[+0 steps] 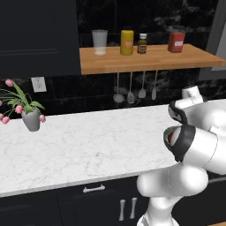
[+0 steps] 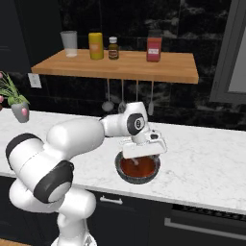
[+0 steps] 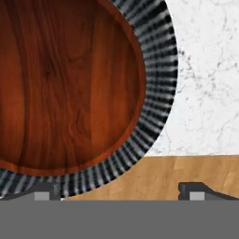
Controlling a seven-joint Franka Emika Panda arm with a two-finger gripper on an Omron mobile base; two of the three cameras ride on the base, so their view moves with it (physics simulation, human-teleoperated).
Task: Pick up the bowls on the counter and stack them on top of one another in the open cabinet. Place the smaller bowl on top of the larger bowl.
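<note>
So far the red bowl [image 2: 138,167] sits nested in the grey bowl [image 2: 120,171] on the desk [image 2: 206,163]; hand [image 2: 142,153] wide open, empty; cabinet [image 2: 158,67] placement remains.

Smaller bowl [image 3: 65,84] red-brown woodgrain; larger bowl [image 3: 156,98] dark, pale-ribbed; counter [image 3: 205,79] white, grey-veined.

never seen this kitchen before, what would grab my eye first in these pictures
The white arm bending low over the marble counter, its open tool just above the red-brown bowl, which sits nested inside the dark ribbed bowl near the counter's front edge. Next, the light-brown wooden shelf on the black wall, carrying a cup, a yellow jar, a small bottle and a red box, with utensils hanging beneath. A potted pink-flowered plant stands far left.
</note>
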